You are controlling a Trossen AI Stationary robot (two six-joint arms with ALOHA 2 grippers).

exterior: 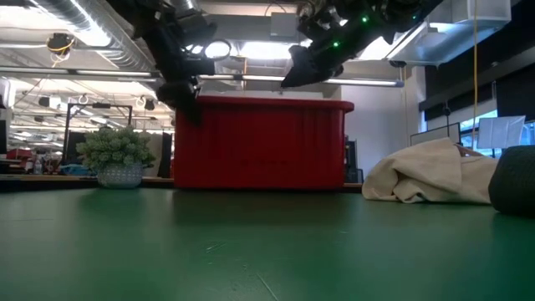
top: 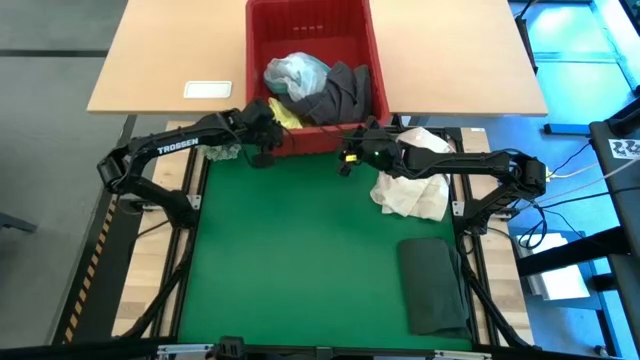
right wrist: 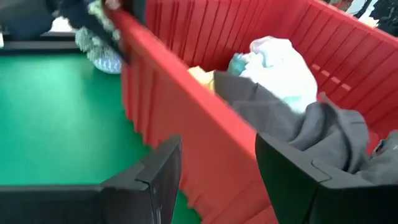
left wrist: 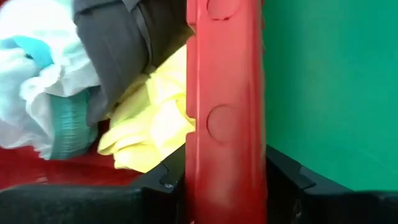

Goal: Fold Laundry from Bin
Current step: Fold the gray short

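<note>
The bright red slotted plastic bin stands at the far edge of the green mat covering the table, and serves as landmark. Left of the bin, on the mat's far corner, sits a small green spiky plant-like ball in a pale patterned pot.

The left pincer is at the bin's near left corner. In the left wrist view its two dark fingers straddle the bin's thick near rim, one inside the bin and one outside, closing on the rim; whether they press it firmly I cannot tell.

Inside the bin lies the laundry: a bright yellow garment against the near wall, a light turquoise-blue and white garment behind it, and a grey garment toward the bin's right side.

The right pincer hovers at the bin's near wall, right of the left pincer. In the right wrist view its fingers stand apart on either side of the rim, open and gripping nothing.

Right of the bin's near corner, a cream-white cloth bundle lies crumpled on the mat. Nearer than that, well apart from the bin, a dark green-black garment lies folded flat.
</note>
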